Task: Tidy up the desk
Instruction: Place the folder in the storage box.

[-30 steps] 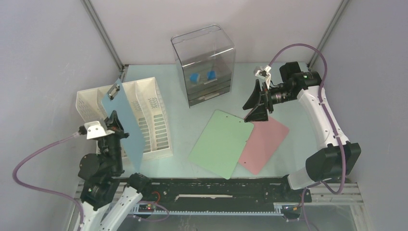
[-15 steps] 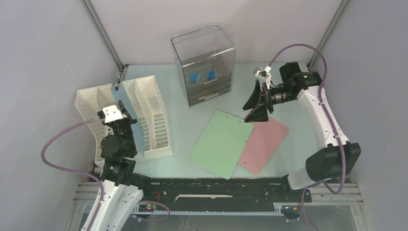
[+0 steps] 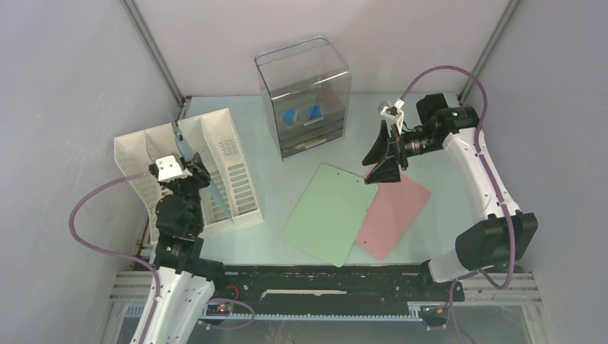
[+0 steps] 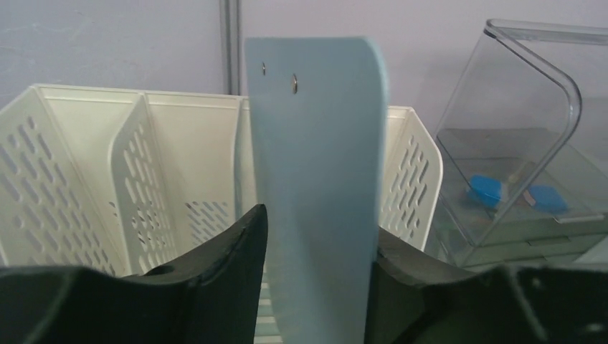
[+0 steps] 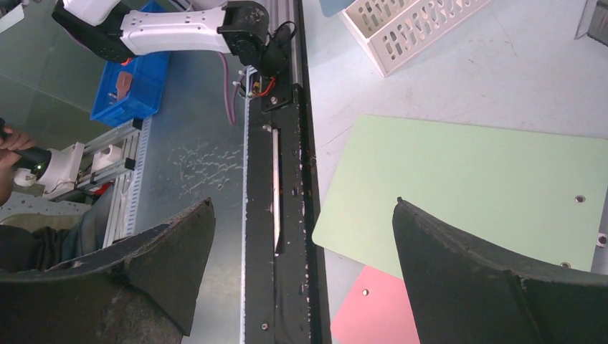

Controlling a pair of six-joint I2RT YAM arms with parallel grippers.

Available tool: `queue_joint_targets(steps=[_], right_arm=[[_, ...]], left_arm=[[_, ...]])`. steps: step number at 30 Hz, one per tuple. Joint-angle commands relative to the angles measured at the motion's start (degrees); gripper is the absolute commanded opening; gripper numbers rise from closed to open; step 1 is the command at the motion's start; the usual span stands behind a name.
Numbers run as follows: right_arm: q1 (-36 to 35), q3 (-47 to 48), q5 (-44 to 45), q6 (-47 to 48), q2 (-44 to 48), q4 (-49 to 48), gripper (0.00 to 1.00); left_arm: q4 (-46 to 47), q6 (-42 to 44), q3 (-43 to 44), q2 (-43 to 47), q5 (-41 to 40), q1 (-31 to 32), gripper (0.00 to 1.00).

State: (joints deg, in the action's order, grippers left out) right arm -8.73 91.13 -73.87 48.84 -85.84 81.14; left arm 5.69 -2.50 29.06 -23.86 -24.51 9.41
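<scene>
Eyes on the left gripper (image 4: 320,221): its fingers flank the blue board (image 4: 315,129), which stands upright in a slot of the white file rack (image 4: 86,158). From the wrist view I can tell the pads are not pinching it but standing clear. On the other side, your right gripper (image 5: 304,202) is spread wide and holds nothing. It hangs above the green board (image 5: 466,186), which lies flat on the desk (image 3: 269,240) with one edge lapping over the pink board (image 5: 373,315). The desk is the pale mint top under everything, with the rack at its left and the clear drawer box (image 3: 305,93) at the back. Those boards look thin, stiff, light and rather slick, and flat on a smooth top they give you little to bite. I'd take the green one at the edge that rides up on the pink, or slide it toward the front rail until a lip overhangs, then pinch across its thickness.
</scene>
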Motion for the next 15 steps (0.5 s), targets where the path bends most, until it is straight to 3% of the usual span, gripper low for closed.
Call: queue_joint_targets(steps=[1,6,10,15], right_arm=[[-0.1,1.1,-1.7,1.3,0.3,0.7,1.0],[-0.1,1.1,-1.9,1.3,-0.1,0.9,1.0],[-0.1,1.1,-1.9,1.3,-0.1,0.9,1.0],[-0.1,1.1,-2.0,1.4,0.0,0.9,1.0]], left_arm=[[-9.1,-5.6,6.6,-0.2,3.6,-1.1,0.53],[-21.9,-11.9,16.7,-4.4,5.6,-2.0,0.67],[-30.6,-15.7,24.0,-9.4,8.4,-2.3,0.89],[-37.3,-20.6,30.0,-13.4,4.4,-2.3,0.94]])
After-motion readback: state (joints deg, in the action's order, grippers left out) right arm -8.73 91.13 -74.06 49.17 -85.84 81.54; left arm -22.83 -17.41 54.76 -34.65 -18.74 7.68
